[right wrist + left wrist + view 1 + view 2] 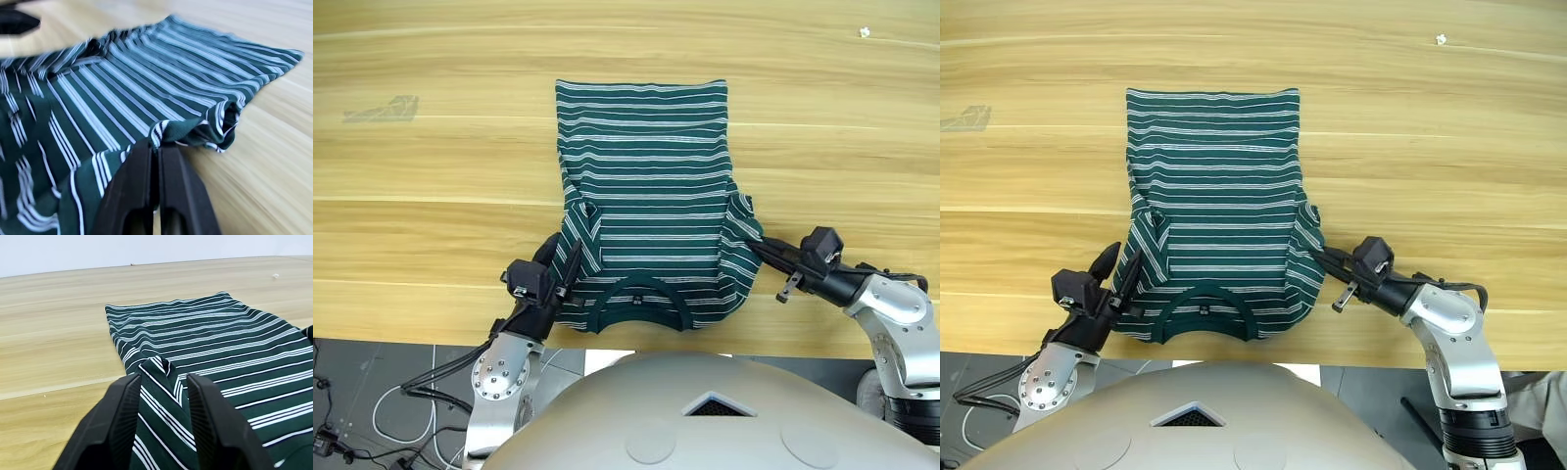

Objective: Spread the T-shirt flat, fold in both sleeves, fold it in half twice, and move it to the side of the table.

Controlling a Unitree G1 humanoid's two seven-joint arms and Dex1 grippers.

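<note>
right arm (pixel 899 311) silver | cables (pixel 445 370) black | left end effector (pixel 164 382) black, ribbed

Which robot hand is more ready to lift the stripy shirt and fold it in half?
Right, probably. The right gripper is shut on the T-shirt at its edge, while the left gripper has its fingers apart around the cloth, not pinching yet.

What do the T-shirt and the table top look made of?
T-shirt: soft knit fabric, probably cotton jersey, matte green with white stripes; it bunches and folds limply. Table: wood or wood-look laminate, smooth light finish with visible grain lines.
</note>
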